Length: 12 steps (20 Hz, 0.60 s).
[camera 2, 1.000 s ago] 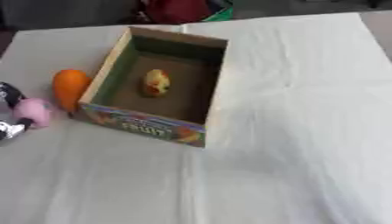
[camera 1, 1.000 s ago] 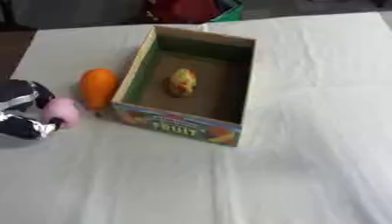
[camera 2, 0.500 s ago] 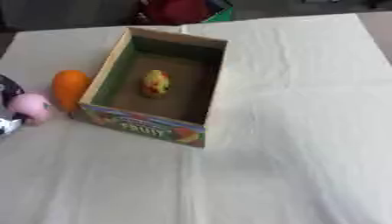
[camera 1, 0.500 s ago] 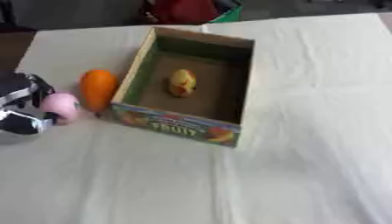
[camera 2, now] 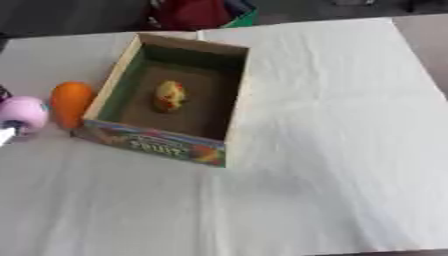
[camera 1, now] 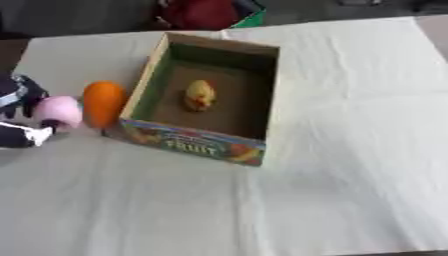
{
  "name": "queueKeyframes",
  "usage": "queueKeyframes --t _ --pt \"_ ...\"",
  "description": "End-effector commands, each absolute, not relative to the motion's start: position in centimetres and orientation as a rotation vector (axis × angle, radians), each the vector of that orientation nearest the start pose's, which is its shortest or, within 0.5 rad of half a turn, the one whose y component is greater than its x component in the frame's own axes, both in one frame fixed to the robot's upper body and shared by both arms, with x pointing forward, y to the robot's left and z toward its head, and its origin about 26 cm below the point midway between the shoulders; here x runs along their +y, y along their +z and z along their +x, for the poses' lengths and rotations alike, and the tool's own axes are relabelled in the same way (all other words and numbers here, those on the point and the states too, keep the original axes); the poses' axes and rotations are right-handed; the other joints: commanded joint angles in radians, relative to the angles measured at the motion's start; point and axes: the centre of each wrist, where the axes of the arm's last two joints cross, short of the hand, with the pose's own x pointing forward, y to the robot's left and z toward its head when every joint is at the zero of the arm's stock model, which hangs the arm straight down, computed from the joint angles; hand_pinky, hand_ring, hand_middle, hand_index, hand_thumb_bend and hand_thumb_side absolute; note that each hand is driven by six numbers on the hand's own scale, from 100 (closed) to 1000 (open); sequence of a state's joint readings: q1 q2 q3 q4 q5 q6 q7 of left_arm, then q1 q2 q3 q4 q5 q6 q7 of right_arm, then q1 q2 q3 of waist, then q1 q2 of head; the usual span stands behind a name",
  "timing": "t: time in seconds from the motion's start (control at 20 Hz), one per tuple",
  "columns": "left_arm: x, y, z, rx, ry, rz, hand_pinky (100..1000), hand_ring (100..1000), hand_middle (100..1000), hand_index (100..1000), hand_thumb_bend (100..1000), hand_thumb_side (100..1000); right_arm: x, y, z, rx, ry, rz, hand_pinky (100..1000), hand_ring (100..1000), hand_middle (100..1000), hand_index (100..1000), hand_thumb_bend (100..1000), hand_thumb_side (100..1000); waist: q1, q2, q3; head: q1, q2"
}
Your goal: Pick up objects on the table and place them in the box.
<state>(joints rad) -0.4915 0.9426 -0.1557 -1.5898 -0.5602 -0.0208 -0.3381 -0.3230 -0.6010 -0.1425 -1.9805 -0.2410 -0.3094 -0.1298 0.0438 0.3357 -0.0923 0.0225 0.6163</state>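
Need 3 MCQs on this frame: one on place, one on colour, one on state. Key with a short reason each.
1. Where is the orange object?
A. inside the box
B. on the table beside the box's left wall
C. right of the box

2. What colour is the round object at the left hand?
A. pink
B. green
C. blue

3. What does the box hold?
A. nothing
B. one yellowish object
C. three objects

Key: 1 B, it lies outside, against the left wall. 2 A, it is plainly pink. 3 B, a single yellowish item lies on the box floor.
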Motion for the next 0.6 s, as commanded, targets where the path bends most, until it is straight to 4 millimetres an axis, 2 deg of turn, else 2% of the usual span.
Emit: queueKeyframes --t 0.05,0.6 --pt "37.2 27.4 34.4 -1.475 -1.438 1.169 367 464 401 509 100 245 -33.1 26.1 29.0 3.555 -0.406 0.325 732 1000 539 741 100 654 -0.004 -0.026 0.0 -0.003 0.009" --pt "35.0 30.4 33.6 -1.631 -1.433 1.174 371 450 392 494 100 253 -33.1 26.0 29.0 3.557 -0.392 0.313 731 1000 541 741 100 647 -0.015 -0.036 -0.004 -0.005 0.006"
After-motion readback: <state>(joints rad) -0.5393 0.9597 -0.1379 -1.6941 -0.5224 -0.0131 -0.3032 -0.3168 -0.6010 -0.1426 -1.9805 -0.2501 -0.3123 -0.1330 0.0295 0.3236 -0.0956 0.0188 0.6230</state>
